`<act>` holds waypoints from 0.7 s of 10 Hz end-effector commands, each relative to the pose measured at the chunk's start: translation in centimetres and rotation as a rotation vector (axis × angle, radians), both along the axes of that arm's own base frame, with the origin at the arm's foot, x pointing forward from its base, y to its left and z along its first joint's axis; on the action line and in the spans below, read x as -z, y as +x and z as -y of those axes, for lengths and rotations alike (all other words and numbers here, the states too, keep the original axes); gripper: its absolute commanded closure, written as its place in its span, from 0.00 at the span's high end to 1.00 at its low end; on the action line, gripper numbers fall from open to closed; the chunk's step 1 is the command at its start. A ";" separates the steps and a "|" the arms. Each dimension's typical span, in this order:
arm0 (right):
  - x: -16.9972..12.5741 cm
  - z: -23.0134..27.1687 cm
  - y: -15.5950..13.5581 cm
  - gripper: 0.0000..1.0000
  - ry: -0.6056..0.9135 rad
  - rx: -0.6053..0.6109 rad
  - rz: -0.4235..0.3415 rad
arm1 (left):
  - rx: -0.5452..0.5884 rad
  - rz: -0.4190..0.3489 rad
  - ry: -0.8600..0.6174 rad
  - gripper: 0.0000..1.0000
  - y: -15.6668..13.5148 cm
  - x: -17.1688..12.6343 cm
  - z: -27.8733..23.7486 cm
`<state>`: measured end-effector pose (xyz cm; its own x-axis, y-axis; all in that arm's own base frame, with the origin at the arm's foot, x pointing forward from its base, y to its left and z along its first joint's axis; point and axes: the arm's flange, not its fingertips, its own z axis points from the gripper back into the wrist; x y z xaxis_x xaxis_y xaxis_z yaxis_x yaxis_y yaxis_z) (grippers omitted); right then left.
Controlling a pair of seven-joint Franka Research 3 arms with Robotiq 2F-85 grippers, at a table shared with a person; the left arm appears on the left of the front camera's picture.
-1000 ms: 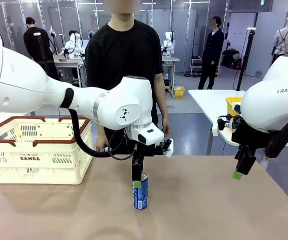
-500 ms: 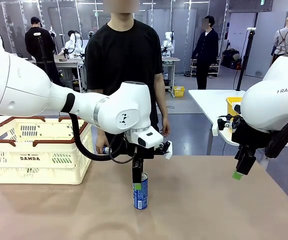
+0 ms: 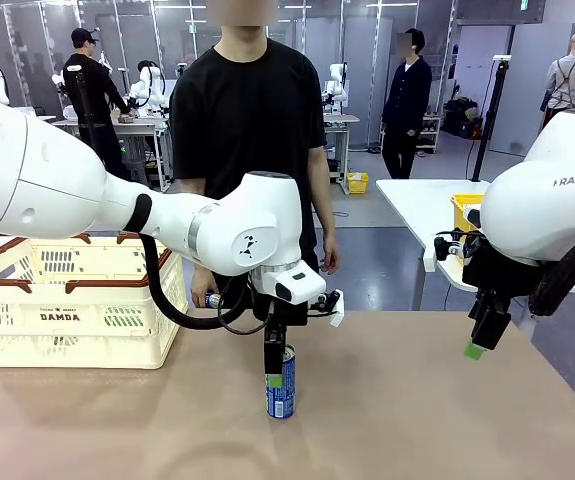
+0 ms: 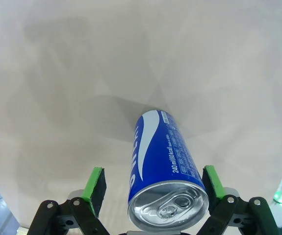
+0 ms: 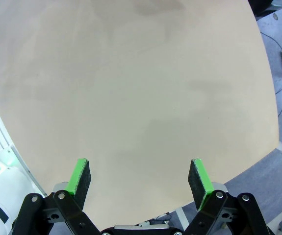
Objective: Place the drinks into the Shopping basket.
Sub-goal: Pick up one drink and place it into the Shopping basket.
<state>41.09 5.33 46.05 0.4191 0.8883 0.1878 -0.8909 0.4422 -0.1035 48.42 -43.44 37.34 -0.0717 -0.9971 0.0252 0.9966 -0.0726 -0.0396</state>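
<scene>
"Starting at the left end effector (image 3: 275, 366) (image 4: 153, 182), how do its jaws stand?"

"Released, spread wide, pointing straight down. The blue can (image 3: 281, 385) (image 4: 161, 164) stands upright between the two green pads (image 4: 96, 183). In the left wrist view one pad sits just beside the can's silver top, while the other has a clear gap to it. I can't tell whether the nearer pad touches the metal."

"So nothing is grasped?"

"Nothing. The can rests on its own base on the desk (image 3: 417, 420) (image 4: 131, 58), near the middle of it."

"And the right end effector (image 3: 477, 345) (image 5: 140, 178)?"

"Also released and empty. It hangs above the desk's right edge, well apart from the can. Its wrist view looks down between the open pads on bare tan desk (image 5: 131, 73)."

"Where is the Shopping basket (image 3: 67, 320)?"

"On the desk's far left corner, cream with a brown rim and DAMDA printed on the side. It is well apart from the can, with the left arm reaching across in front of it."

"Anyone else at the desk?"

"A person (image 3: 247, 110) in a black shirt stands at the far side. One hand (image 3: 201, 290), behind the left arm near the basket's corner, holds a second blue can."
</scene>
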 end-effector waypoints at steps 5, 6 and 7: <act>-0.1 0.1 0.0 1.00 0.000 0.000 -0.003 | 0.001 -0.030 -0.069 0.98 -0.1 0.8 0.2; -0.1 0.1 0.0 1.00 0.000 0.000 -0.003 | 0.011 -0.042 -0.074 0.98 -0.1 0.8 0.0; -0.1 0.1 0.0 1.00 0.000 0.000 -0.003 | 0.007 -0.031 -0.058 0.86 -0.1 0.7 0.0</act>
